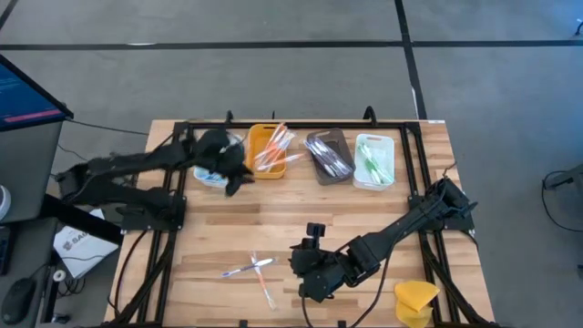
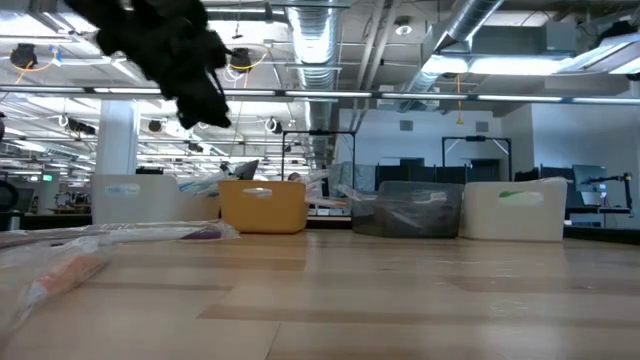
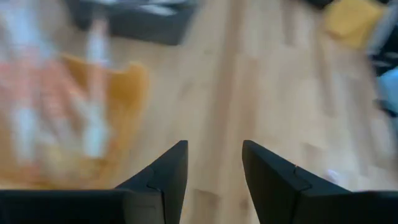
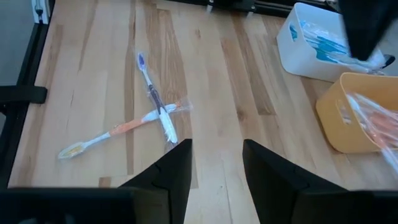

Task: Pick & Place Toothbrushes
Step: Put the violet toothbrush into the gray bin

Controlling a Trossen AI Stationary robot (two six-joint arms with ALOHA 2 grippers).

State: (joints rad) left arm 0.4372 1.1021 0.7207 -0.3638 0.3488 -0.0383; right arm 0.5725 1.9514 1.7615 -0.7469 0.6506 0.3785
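Note:
Two loose toothbrushes lie crossed on the table near its front: a blue-and-white one (image 4: 152,93) over an orange-and-white one (image 4: 112,134); from above they show as the pair (image 1: 248,267). My right gripper (image 4: 216,146) stands open above the table just right of them (image 1: 305,264), nothing between its fingers. My left gripper (image 3: 214,149) is open and empty, raised at the far left (image 1: 235,175) between the white tray with blue toothbrushes (image 1: 211,175) and the orange tray (image 1: 267,150) of orange toothbrushes.
Along the far edge stand several trays: also a dark one (image 1: 330,157) and a white one with green toothbrushes (image 1: 374,161). A yellow sponge-like lump (image 1: 416,296) lies at the front right corner. Black frame rails (image 1: 414,164) run along the table's sides.

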